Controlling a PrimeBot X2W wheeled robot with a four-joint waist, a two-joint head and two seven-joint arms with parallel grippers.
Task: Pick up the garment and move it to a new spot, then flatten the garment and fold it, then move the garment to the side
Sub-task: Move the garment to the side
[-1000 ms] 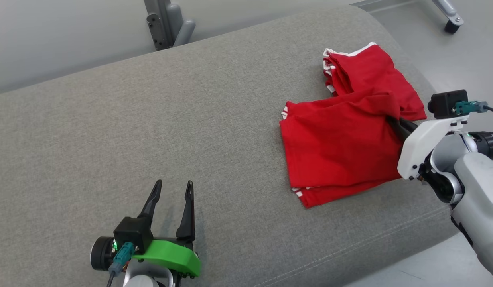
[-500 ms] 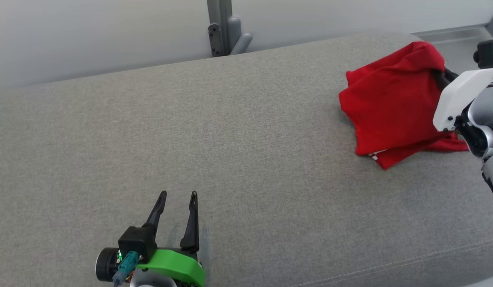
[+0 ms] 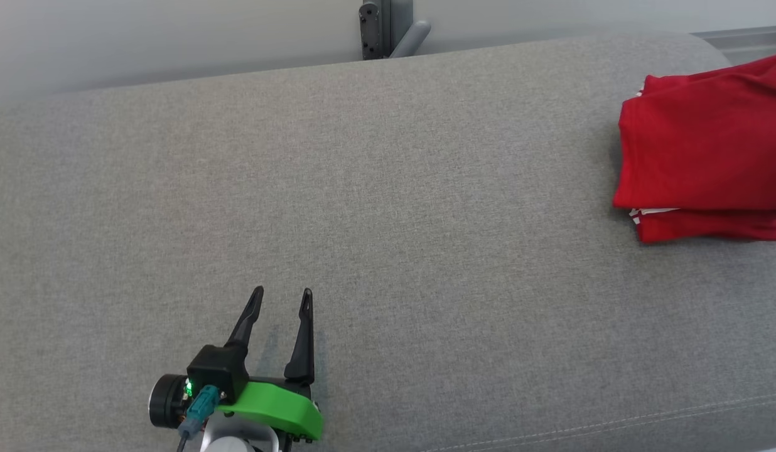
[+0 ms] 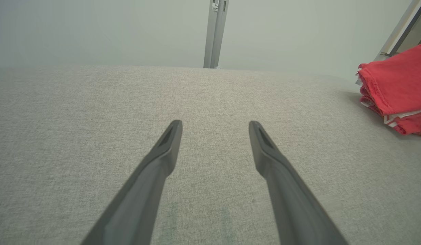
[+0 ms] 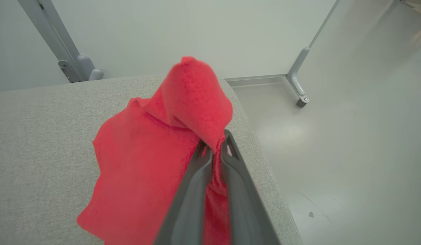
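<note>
Two grippers: one spread and empty, the other pinching cloth.
Left gripper point(image 3: 282, 291): both dark fingers stand apart, with bare grey fabric between them; it sits low over the near left part of the worktop, well apart from the garment.
Left gripper, own wrist view point(image 4: 215, 123): fingers splayed, nothing between them, tips pointing toward the far edge of the worktop.
Right gripper point(image 5: 215, 143): fingers pressed together on a fold of the red garment, and a hump of cloth rises above the tips.
Garment point(image 3: 702, 150): red with white trim, at the right end of the worktop and running off the right edge of the head view; layers are stacked, with the trim showing at the lower left corner.
Garment, right wrist view point(image 5: 145, 163): drapes down from the pinch onto the grey surface, close to the worktop's end.
Garment, left wrist view point(image 4: 398, 81): far right, its layered edges facing the left gripper.
Worktop point(image 3: 388, 188): padded, covered in grey woven fabric, with a seam line along the near edge.
Post point(image 3: 388, 28): grey metal, behind the far edge.
Floor point(image 5: 350, 153): pale grey, beyond the worktop's end.
</note>
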